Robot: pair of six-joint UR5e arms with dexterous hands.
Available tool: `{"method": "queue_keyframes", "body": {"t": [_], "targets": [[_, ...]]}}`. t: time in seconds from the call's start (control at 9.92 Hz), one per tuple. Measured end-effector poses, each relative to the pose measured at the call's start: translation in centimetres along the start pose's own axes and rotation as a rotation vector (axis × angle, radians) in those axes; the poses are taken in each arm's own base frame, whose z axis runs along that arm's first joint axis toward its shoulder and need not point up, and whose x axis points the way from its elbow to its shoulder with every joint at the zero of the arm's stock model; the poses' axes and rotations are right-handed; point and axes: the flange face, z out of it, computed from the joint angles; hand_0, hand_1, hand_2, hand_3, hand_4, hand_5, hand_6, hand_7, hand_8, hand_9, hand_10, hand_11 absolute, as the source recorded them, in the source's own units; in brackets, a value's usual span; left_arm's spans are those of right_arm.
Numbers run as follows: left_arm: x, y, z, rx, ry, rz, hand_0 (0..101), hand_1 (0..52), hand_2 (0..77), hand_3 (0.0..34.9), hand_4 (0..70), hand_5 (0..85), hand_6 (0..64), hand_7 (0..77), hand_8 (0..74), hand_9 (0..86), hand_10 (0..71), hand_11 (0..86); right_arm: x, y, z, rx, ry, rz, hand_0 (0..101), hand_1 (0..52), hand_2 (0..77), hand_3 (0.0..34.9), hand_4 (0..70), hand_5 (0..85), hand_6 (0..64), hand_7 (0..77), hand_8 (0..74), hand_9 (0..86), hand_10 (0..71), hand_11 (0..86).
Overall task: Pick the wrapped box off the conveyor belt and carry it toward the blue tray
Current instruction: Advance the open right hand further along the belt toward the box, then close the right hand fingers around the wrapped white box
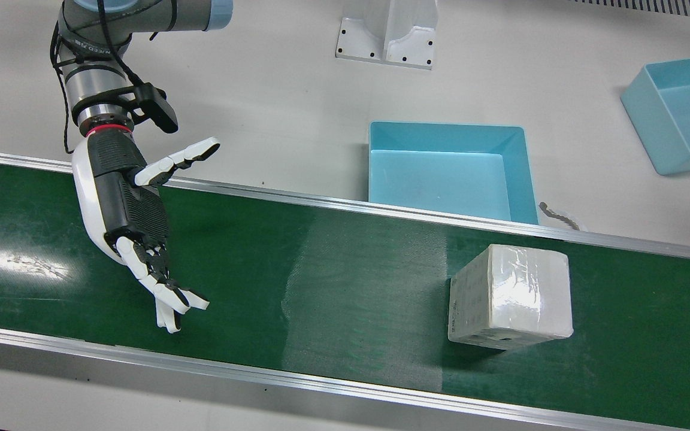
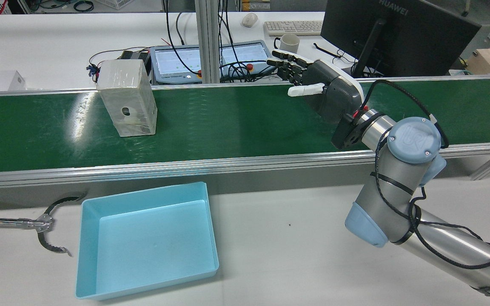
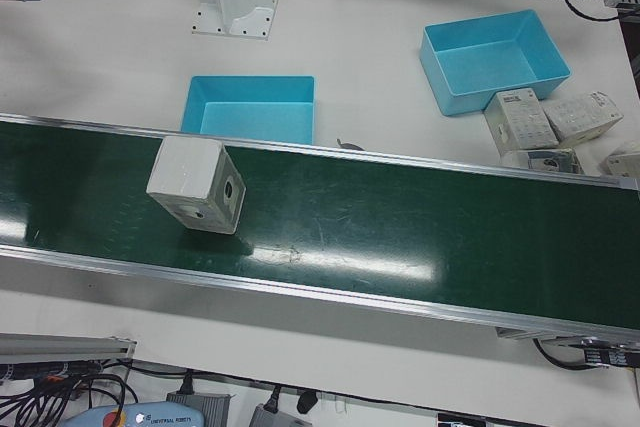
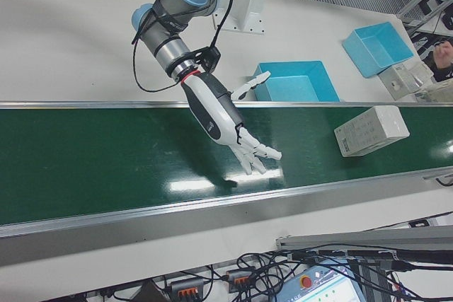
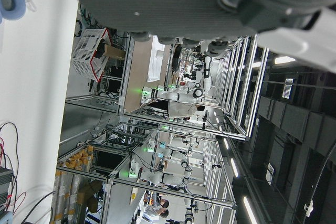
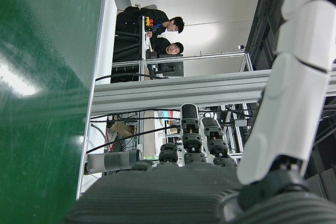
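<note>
The wrapped box (image 1: 513, 296) is whitish, in clear film, and stands on the green conveyor belt (image 1: 321, 269). It also shows in the rear view (image 2: 128, 97), the left-front view (image 3: 195, 187) and the right-front view (image 4: 371, 130). The blue tray (image 1: 447, 129) sits on the white table just beyond the belt, close to the box. My right hand (image 1: 135, 209) hovers over the belt, open and empty, fingers spread, far to the box's left in the front view; it also shows in the rear view (image 2: 326, 87). My left hand (image 5: 210, 3) shows only as palm and finger bases, holding nothing.
A second blue tray (image 1: 674, 72) sits at the table's far corner, with several small white boxes (image 3: 550, 127) beside it. A metal grabber tool (image 2: 45, 223) lies next to the near tray. An arm pedestal (image 1: 387, 36) stands behind the tray.
</note>
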Motion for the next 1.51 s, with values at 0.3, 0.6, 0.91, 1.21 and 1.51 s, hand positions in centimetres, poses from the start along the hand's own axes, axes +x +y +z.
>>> {"method": "queue_keyframes", "body": {"t": [0.3,0.6,0.91,1.21,1.51], "targets": [[0.0,0.0,0.0,0.0,0.0,0.0,0,0.0,0.5,0.0,0.0,1.1,0.0,0.5,0.5,0.5,0.0,0.5,0.8,0.2,1.1,-0.004,0.005,-0.006,44,9.3,8.2,0.0,10.9,12.5,7.1,18.5,4.4,5.4,0.0,1.1],[0.0,0.0,0.0,0.0,0.0,0.0,0,0.0,0.5,0.0,0.0,1.1,0.0,0.5,0.5,0.5,0.5,0.5,4.3,0.8,3.9,0.005,0.005,-0.007,46,12.0,9.8,0.0,9.8,13.6,8.2,19.6,3.8,5.4,0.0,1.1],[0.0,0.0,0.0,0.0,0.0,0.0,0,0.0,0.5,0.0,0.0,1.1,0.0,0.5,0.5,0.5,0.5,0.5,7.1,2.8,5.5,-0.01,-0.037,-0.018,46,13.1,9.8,0.0,9.3,13.6,6.0,19.1,2.7,4.9,0.0,1.1],[0.0,0.0,0.0,0.0,0.0,0.0,0,0.0,1.1,0.0,0.0,1.1,0.0,0.5,0.5,0.5,0.5,0.5,8.4,3.5,7.1,-0.005,-0.056,-0.028,47,13.1,9.8,0.0,9.3,13.6,6.5,19.1,2.7,4.9,0.0,1.1],[0.0,0.0,0.0,0.0,0.0,0.0,0,0.0,1.1,0.0,0.0,1.1,0.0,0.5,0.5,0.5,0.5,0.5,9.8,4.2,9.4,0.004,-0.054,-0.034,47,14.2,8.7,1.1,8.2,13.6,6.5,19.1,2.7,3.3,0.0,1.1]]}}
